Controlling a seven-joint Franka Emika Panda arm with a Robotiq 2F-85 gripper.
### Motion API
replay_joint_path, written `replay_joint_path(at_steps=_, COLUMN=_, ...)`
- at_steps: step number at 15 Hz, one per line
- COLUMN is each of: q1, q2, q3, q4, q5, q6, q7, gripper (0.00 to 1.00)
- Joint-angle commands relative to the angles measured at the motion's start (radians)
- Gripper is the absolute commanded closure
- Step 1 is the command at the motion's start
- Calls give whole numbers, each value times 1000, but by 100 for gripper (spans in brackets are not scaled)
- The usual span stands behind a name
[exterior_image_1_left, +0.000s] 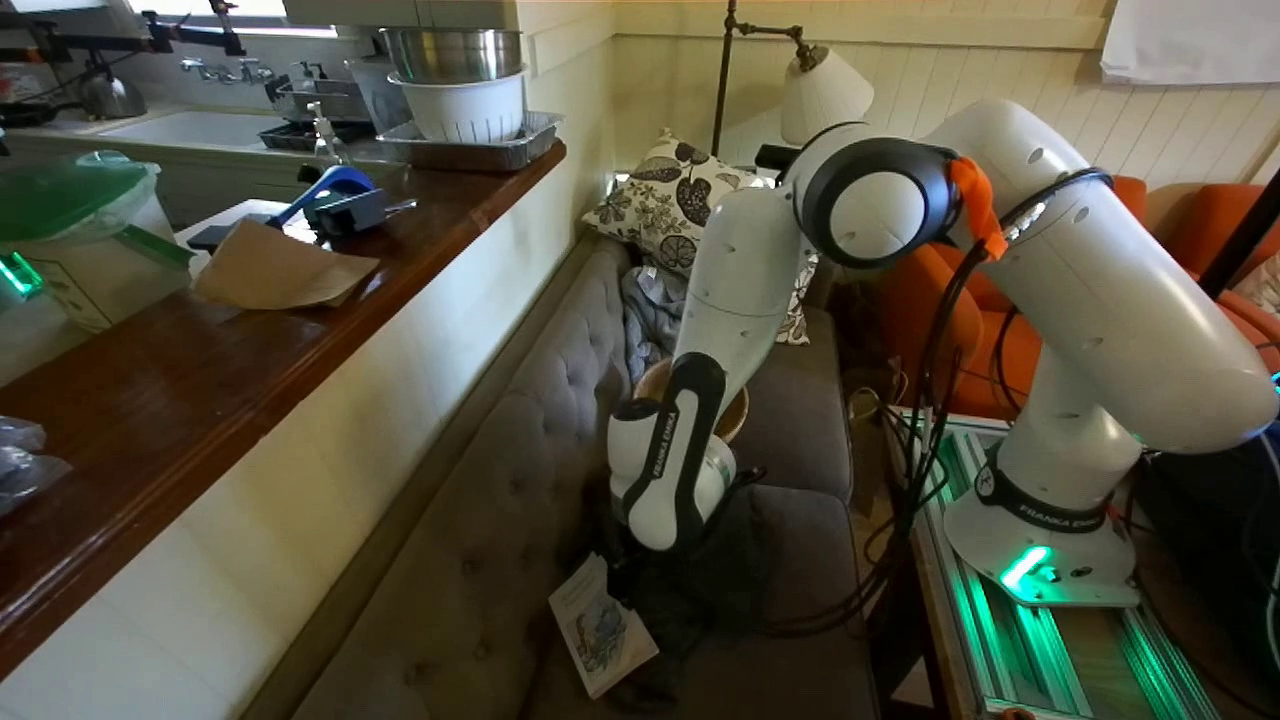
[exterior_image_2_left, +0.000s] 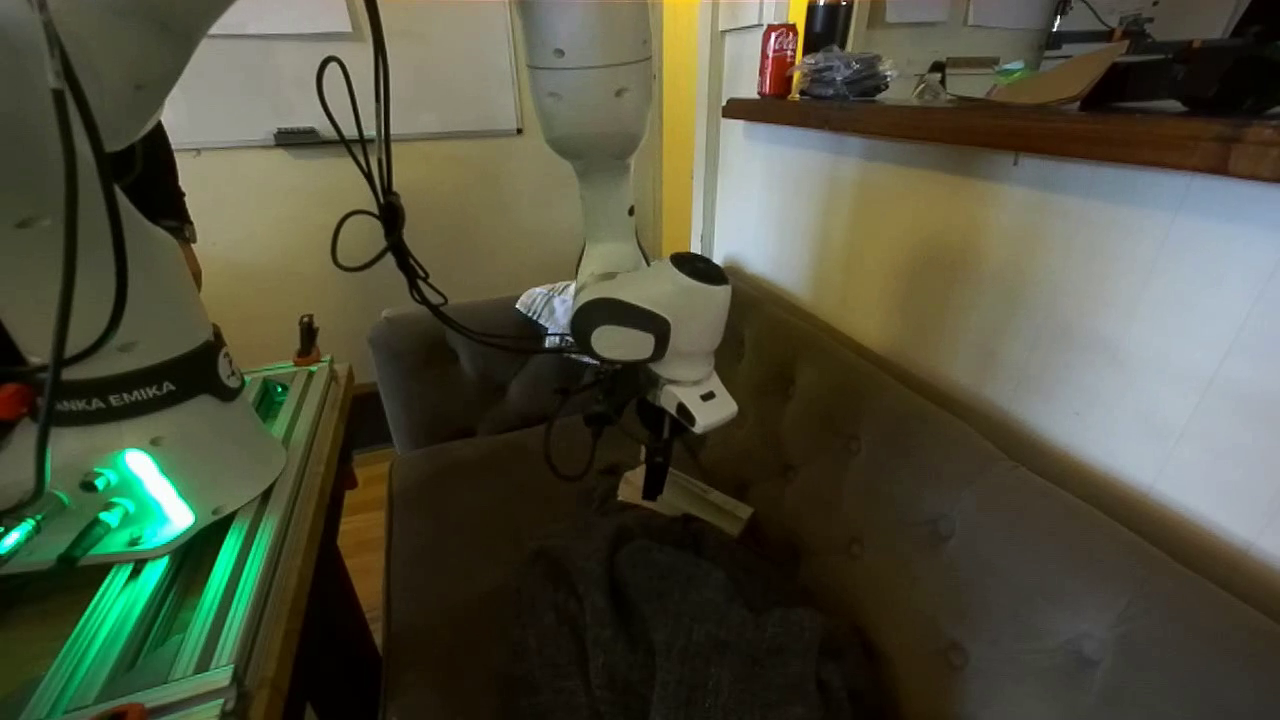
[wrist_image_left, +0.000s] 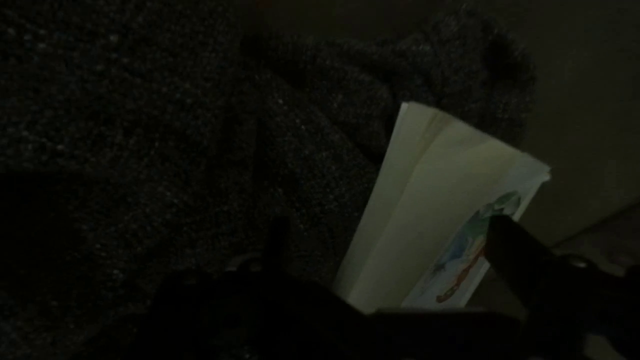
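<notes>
Gripper (wrist_image_left: 390, 230) spread at the illustrated booklet (exterior_image_1_left: 603, 628), which sits by dark woven cloth (exterior_image_2_left: 700, 610) on the tufted sofa (exterior_image_1_left: 475, 560); reach looks mostly done, no grip yet.

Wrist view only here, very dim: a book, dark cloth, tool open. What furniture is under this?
Observer: A tufted sofa, seen in both exterior views.
Operator: Where on it is the book?
Observer: Close to the backrest, by both exterior views.
Operator: And the tool, which way does it point?
Observer: Down: in an exterior view a finger hangs nearly vertical.
</notes>
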Motion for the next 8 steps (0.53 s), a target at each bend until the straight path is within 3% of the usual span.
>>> replay_joint_path(at_steps=1, q1=-90, q2=-14, q3=89, q4=-2, q5=-22, q6=-67, q7=-89, gripper=0)
replay_joint_path(at_steps=8, q1=-119, q2=109, q3=76, q4=144, q5=-2, q6=-90, q7=-93, gripper=0)
